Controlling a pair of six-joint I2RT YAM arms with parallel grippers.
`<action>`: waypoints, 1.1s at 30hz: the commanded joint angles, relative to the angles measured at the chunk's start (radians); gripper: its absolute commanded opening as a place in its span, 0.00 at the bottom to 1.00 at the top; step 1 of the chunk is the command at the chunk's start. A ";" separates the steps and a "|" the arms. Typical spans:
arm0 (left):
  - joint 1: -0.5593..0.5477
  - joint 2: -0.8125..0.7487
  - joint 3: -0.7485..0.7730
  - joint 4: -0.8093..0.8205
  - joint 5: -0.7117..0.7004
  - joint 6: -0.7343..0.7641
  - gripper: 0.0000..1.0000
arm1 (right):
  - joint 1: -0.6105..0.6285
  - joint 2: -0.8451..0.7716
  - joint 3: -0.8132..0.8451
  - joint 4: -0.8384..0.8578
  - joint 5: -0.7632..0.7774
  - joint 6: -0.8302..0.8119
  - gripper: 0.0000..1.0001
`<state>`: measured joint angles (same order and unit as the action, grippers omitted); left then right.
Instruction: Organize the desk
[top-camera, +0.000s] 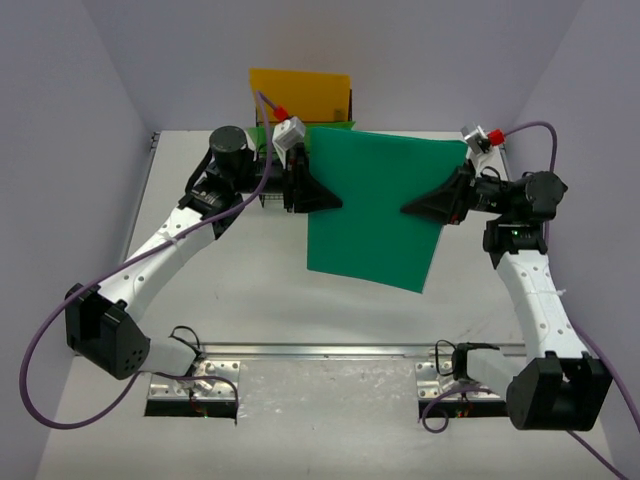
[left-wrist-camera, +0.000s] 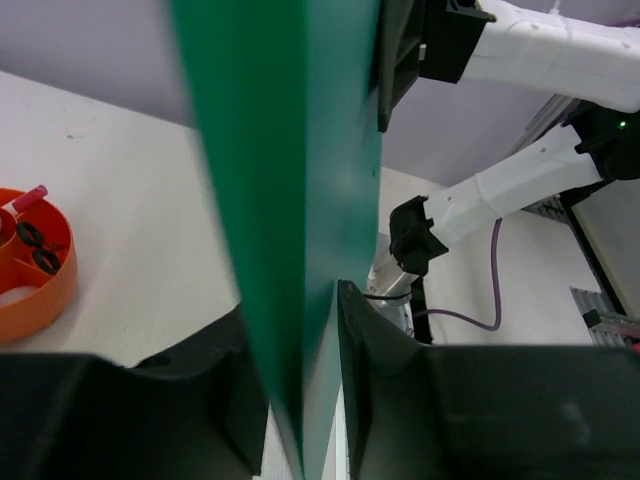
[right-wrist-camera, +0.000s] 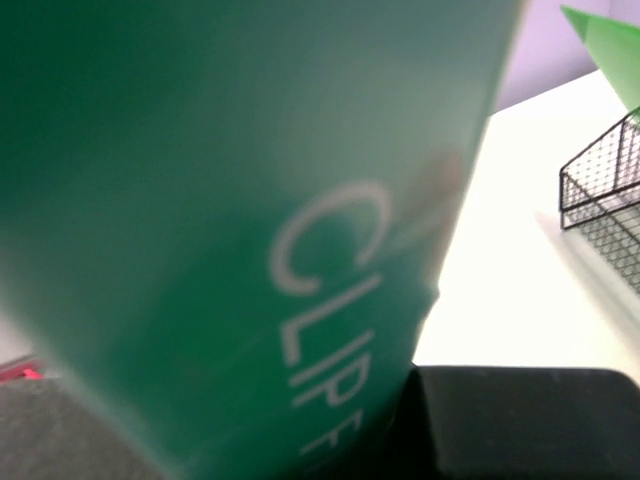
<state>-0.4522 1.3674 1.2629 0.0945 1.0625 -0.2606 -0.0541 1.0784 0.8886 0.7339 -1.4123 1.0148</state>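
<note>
A green folder (top-camera: 375, 205) was held up in the air over the white desk (top-camera: 270, 300), which was spread flat under both arms, with its silver rail (top-camera: 330, 350) along the near side. The folder's left edge was pinched between the fingers of the left gripper (top-camera: 318, 197). Its right edge was squeezed by the narrow fingers of the right gripper (top-camera: 418, 206). A black wire rack (right-wrist-camera: 600, 190) and a yellow folder (top-camera: 300, 95) were seen at the far side. An orange tray (left-wrist-camera: 40, 280) was set on the desk.
</note>
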 joint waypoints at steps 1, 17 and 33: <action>-0.008 -0.007 0.032 0.057 0.057 -0.052 0.15 | 0.028 0.046 0.029 -0.013 0.065 -0.018 0.00; 0.217 -0.103 -0.285 0.290 0.002 -0.410 0.00 | 0.037 0.176 -0.025 -0.235 0.211 -0.090 0.55; 0.220 -0.071 -0.508 0.752 -0.004 -0.793 0.00 | 0.122 0.317 -0.218 -0.106 0.348 0.024 0.65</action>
<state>-0.2359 1.3079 0.7890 0.5963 1.0674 -0.8867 0.0284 1.3532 0.6800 0.4829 -1.1001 0.9309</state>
